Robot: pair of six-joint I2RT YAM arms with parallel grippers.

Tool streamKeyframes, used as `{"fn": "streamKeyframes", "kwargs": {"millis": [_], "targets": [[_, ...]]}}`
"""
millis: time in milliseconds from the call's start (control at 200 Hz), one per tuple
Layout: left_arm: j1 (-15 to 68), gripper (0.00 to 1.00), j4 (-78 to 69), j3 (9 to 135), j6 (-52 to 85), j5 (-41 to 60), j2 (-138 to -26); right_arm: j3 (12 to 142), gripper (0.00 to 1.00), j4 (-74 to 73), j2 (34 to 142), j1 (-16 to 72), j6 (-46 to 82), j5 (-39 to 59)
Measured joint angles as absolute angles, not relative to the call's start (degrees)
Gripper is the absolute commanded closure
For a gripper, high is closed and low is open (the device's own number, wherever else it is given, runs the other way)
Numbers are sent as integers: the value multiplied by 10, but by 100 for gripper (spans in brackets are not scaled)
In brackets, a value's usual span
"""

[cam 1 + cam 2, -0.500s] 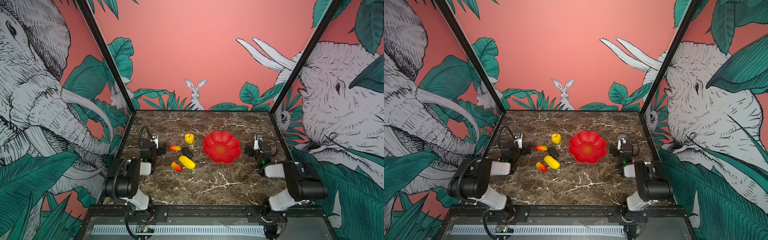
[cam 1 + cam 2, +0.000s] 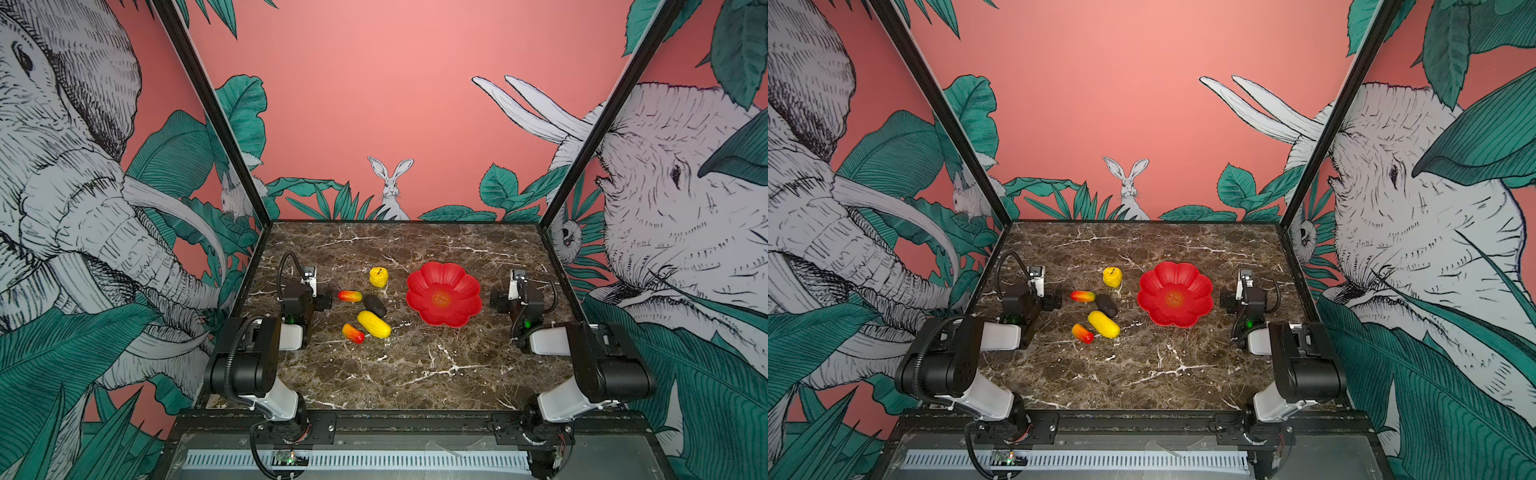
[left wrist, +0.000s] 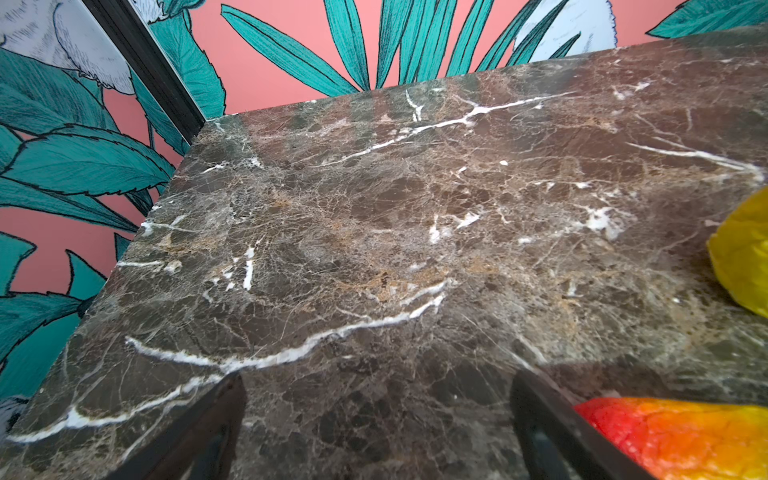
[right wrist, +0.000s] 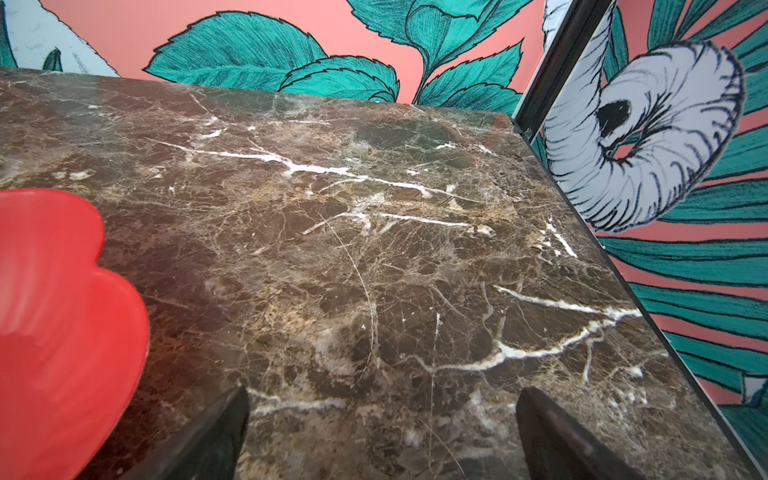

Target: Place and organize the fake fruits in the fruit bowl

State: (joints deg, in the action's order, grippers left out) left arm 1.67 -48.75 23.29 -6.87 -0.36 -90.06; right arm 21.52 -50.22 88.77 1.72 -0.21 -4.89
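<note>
Five fake fruits [image 2: 374, 324] outside fruit bowl [image 2: 417, 286]

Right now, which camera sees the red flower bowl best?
Both top views: the whole fruit bowl shows, every petal and the gold centre mark. The right wrist view catches only a blurry red edge of it; the left wrist view misses it.

Picture edges cut off the apple [image 3: 744, 257] and a mango [image 3: 681, 436] in the left wrist view, and the bowl [image 4: 62, 311] in the right.

Marble table [image 2: 415, 374]: fruit bowl [image 2: 459, 286], five fake fruits [image 2: 373, 324] (dark one [image 2: 375, 306] seemingly oval).
</note>
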Motion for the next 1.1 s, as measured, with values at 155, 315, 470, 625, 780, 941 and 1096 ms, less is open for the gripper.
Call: {"fn": "streamKeyframes", "kwargs": {"millis": [155,315,470,625,780,941,1096], "targets": [[17,0,-488,233,-69,-3,-901,215,1,-502,888,17,-2,-49],[17,0,-488,233,-69,-2,-901,215,1,-502,888,17,-2,-49],[17,0,-487,233,-69,-2,-901,215,1,-502,888,17,-2,-49],[17,0,-488,233,-69,-2,-901,215,1,-502,888,17,-2,-49],[17,0,-492,232,-69,6,-901,215,1,-503,888,19,-2,-59],[17,0,-502,225,-64,-3,-895,215,1,-501,886,28,4,-106],[18,0,-371,248,-58,-17,-779,225,1,-394,784,51,15,-176]]}}
